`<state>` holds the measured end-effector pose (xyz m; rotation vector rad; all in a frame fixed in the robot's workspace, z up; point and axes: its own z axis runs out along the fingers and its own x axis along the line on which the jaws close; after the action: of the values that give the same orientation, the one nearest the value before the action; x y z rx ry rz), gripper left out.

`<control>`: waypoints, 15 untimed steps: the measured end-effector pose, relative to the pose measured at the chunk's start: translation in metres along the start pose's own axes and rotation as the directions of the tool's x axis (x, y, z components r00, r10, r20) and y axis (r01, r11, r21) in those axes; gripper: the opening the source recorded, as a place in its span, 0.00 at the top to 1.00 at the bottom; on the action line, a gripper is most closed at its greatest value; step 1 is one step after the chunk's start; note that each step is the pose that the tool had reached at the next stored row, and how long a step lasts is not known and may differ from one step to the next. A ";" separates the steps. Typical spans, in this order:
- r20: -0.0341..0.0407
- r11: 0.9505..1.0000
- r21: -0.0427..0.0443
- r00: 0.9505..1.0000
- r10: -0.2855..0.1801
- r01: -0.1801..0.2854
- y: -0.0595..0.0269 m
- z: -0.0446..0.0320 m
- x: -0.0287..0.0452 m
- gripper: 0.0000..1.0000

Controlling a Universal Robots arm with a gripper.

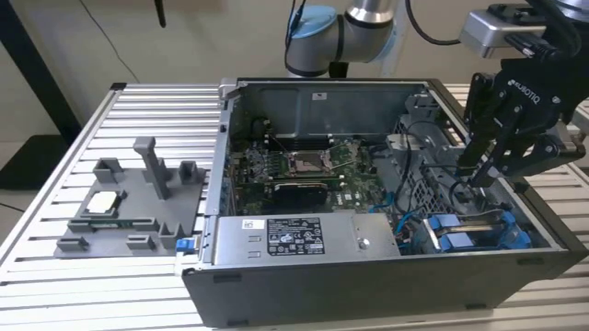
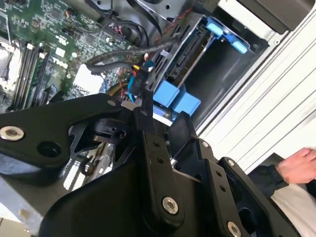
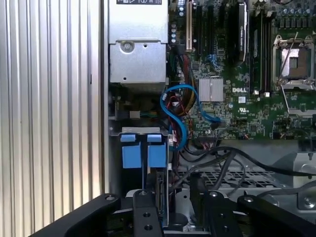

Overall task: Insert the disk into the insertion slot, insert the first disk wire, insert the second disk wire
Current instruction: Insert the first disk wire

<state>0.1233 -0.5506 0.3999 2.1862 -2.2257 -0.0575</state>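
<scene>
My gripper (image 1: 474, 178) hangs inside the open computer case, just above the insertion slot (image 1: 478, 222) at the case's front corner on the exterior view's right. Blue plastic tabs (image 3: 143, 153) mark the slot's mouth in both wire-side views, also the tabs (image 2: 175, 98). The disk's blue carrier frame (image 2: 224, 32) lies along the bay, with a dark body beside it. A black connector with red and yellow leads (image 2: 140, 79) and a blue flat cable (image 3: 177, 123) sit right at the gripper's tip (image 2: 145, 111). The gripper holds nothing.
The grey labelled power-supply box (image 1: 294, 238) fills the case's front, the motherboard (image 1: 304, 169) lies behind it. A grey plastic fixture tray (image 1: 129, 207) stands on the ribbed table at the exterior view's left. A person's hand (image 2: 298, 163) rests beyond the case wall.
</scene>
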 end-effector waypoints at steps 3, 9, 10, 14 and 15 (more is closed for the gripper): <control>0.025 1.000 0.000 1.000 -0.001 0.001 0.0000 0.0006 -0.0029 0.59; 0.053 1.000 0.006 0.999 -0.006 0.006 -0.0006 0.0034 -0.0041 0.59; 0.054 1.000 0.011 0.999 -0.008 0.007 -0.0006 0.0037 -0.0041 0.59; 0.061 0.999 0.041 0.998 -0.017 0.014 -0.0008 0.0052 -0.0040 0.59; 0.063 0.999 0.046 0.998 -0.017 0.015 -0.0007 0.0060 -0.0040 0.59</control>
<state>0.1238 -0.5466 0.3938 2.2565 -2.2644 -0.0776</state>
